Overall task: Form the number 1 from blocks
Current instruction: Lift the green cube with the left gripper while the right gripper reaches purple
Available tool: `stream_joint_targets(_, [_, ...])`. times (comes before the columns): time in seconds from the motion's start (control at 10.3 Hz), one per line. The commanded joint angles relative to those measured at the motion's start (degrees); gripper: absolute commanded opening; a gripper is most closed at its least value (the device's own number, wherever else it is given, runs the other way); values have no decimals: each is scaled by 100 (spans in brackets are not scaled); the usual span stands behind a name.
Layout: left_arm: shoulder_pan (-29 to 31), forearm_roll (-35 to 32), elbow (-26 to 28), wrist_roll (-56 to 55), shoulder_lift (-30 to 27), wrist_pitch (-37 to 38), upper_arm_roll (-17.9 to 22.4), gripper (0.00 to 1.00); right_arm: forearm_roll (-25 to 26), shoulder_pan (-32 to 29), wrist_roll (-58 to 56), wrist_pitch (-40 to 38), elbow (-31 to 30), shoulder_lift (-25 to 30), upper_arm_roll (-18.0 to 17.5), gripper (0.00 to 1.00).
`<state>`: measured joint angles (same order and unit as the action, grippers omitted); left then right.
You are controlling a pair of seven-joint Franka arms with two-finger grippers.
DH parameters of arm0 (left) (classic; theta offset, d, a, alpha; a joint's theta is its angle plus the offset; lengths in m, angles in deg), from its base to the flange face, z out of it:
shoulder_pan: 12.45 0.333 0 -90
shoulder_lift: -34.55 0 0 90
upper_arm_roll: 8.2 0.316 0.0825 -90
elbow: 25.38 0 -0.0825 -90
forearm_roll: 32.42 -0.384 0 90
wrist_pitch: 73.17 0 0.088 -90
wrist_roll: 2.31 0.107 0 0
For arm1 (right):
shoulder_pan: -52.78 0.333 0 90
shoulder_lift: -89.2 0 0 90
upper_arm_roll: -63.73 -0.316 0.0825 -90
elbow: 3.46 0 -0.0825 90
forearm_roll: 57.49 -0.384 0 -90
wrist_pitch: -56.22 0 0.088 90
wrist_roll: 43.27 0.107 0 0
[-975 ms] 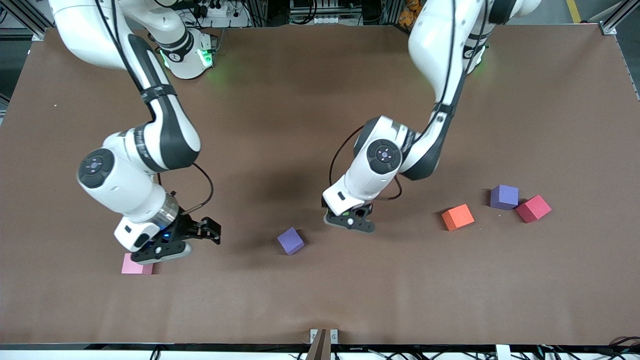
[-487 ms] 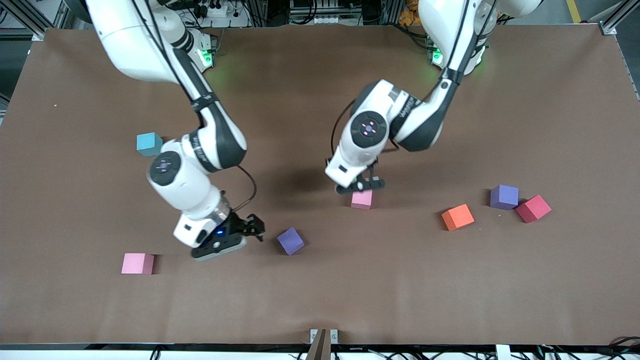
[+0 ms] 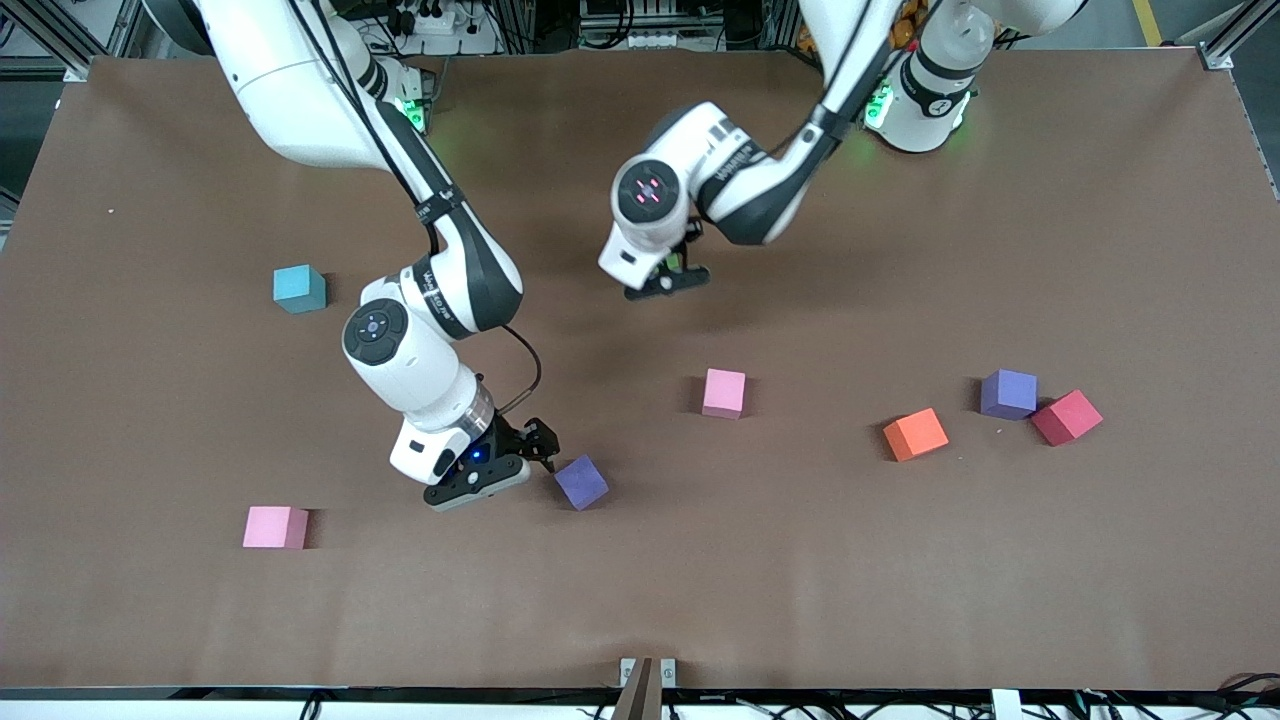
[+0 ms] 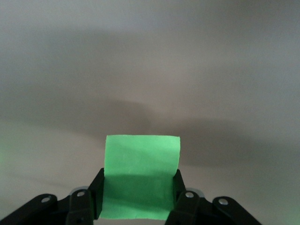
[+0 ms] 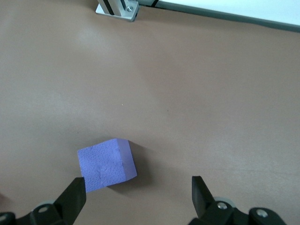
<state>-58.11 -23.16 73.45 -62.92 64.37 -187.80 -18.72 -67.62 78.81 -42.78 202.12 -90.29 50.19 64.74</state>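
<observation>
None of the blocks lined up into a 1 yet — pink block (image 3: 724,392) mid-desk, purple block (image 3: 581,482) just beside the spread right end effector (image 3: 510,462), green block (image 4: 140,176) pinched in the raised left end effector (image 3: 668,281). Most placing left, probably.

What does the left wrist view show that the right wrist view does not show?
Only the left wrist view: a green block clamped in the left tool, above bare table. Only the right wrist view: a purple block lying on the table between the open fingers of the right tool. Both show the brown table.
</observation>
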Motion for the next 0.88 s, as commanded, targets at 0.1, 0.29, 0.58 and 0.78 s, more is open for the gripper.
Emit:
stream_joint_targets(0.1, [441, -722, 1170, -433, -222, -1292, -966, 0, -103, 7, -320, 272, -721, 315, 5, 100])
stream_joint_targets(0.29, [681, -1170, 1411, -741, -118, -1693, -1399, 0, -121, 226, -304, 902, -660, -35, 5, 100])
stream_joint_targets(0.58, [663, -1180, 1535, -795, -99, -1703, -1627, 0, -112, 429, -278, 975, -335, -387, -4, 100])
stream_joint_targets(0.78, [558, -1189, 1561, -803, -90, -1816, -1689, 0, -103, 570, -286, 1142, -116, -686, 5, 100])
